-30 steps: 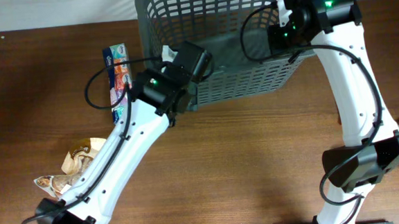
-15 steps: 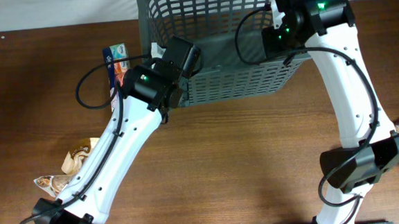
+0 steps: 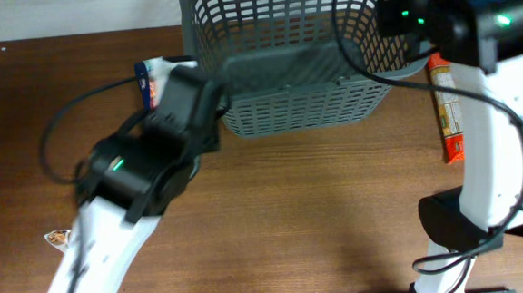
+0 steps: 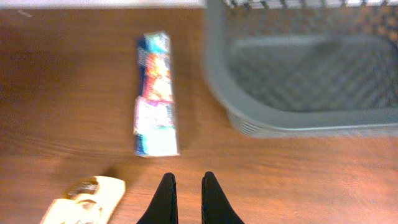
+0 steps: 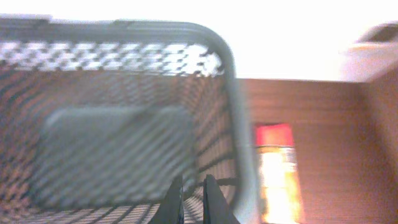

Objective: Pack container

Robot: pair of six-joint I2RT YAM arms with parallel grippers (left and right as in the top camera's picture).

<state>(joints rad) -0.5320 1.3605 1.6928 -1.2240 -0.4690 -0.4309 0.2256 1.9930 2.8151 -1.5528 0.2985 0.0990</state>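
Zero packets in the container (image 3: 296,108), judging by the bare solid base in both wrist views. It sits at the far middle of the tabletop (image 3: 338,205). Left fingers (image 4: 165,196) are pressed nearly together, pinching nothing, over bare wood near the end of a long blue packet (image 4: 155,93). That packet lies left of the container, near its rim but apart. A tan wrapper (image 4: 84,198) lies at lower left. Right fingers (image 5: 211,200) are also closed and empty, above the container's right side, and a red-orange packet (image 3: 448,108) lies just outside that wall. Step in hand looks like the first pick. To do it well: spread the left fingers, straddle the blue packet's narrow width near its middle, descend straight, close firmly — then lift clear of the rim before crossing over.
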